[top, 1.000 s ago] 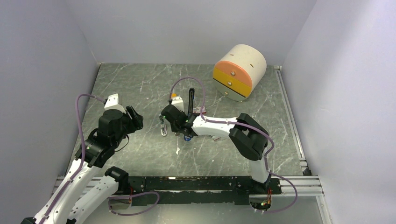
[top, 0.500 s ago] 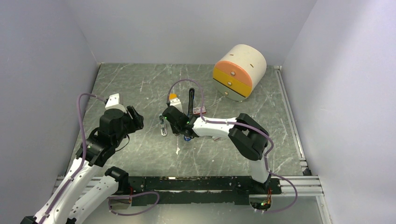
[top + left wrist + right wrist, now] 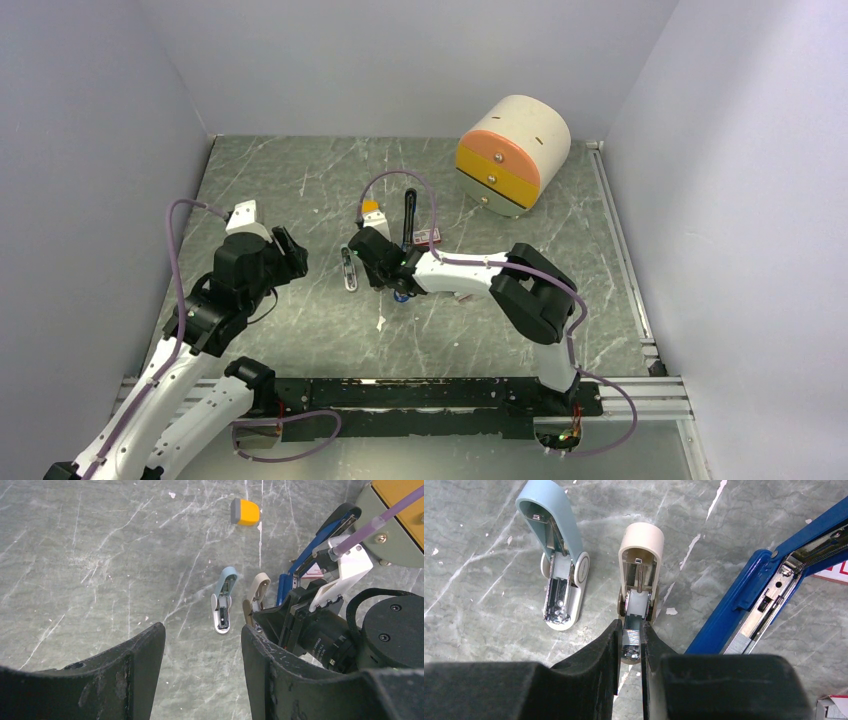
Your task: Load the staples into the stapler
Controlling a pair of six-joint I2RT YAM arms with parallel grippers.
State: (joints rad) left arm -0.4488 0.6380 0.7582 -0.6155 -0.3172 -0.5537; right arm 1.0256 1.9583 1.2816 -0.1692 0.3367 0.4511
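Note:
My right gripper (image 3: 630,630) is shut on the staples (image 3: 630,638), a small silver ribbed block. It holds them over the open tray of the beige stapler (image 3: 640,545), at its near end. An open light-blue stapler (image 3: 551,525) lies to the left and a large open blue stapler (image 3: 744,600) to the right. In the top view the right gripper (image 3: 370,258) hides the beige stapler, beside the light-blue stapler (image 3: 349,270). My left gripper (image 3: 202,635) is open and empty, above the table to the left (image 3: 290,250).
An orange-yellow little block (image 3: 371,206) lies behind the staplers, also in the left wrist view (image 3: 245,511). A small red-and-white box (image 3: 430,236) lies by the blue stapler (image 3: 409,215). A round drawer unit (image 3: 510,155) stands at the back right. Walls enclose the table.
My right gripper has shifted slightly nearer with the staples, uncovering a little more of the orange-yellow block behind it. The left arm has barely moved.

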